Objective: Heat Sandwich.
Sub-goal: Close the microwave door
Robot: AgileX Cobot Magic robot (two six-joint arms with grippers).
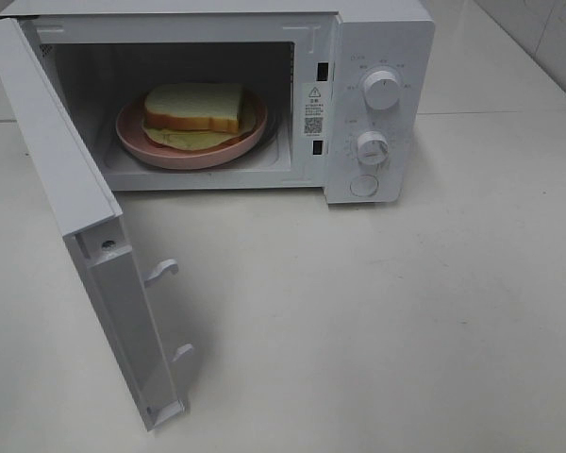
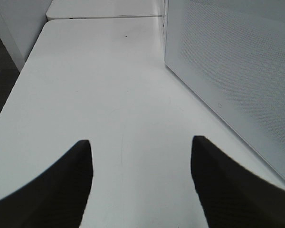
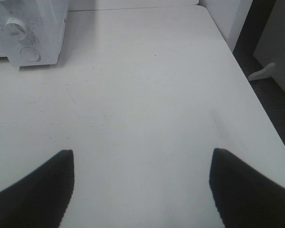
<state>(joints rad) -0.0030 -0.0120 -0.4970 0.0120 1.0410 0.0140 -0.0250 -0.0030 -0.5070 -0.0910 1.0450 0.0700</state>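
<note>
Sandwich [image 1: 194, 107] sits inside the microwave [image 1: 377, 38], on a pink plate [image 1: 141, 143] in the middle of the cavity. Its white slices with tan crust lie stacked, and a pale yellow-green layer shows beneath them on the plate. The door [image 1: 57, 179] is swung wide open on the left of the high view, its inner edge facing the camera with two latch hooks [image 1: 160, 272] sticking out. On the control panel to the right of the cavity there is an upper knob [image 1: 382, 90], a lower knob [image 1: 372, 147] and a round button [image 1: 364, 185] under them. The microwave stands on a white table [image 1: 406, 311].

Neither arm shows in the high view. The left gripper [image 2: 141, 141] hangs over bare tabletop with its dark fingers [image 2: 61, 185] spread apart and nothing between them; a dotted white panel [image 2: 237, 61] stands just beside it. The right gripper [image 3: 142, 152] is also spread wide and empty over the table, well apart from the microwave's control corner, which shows at the far side of its view
</note>
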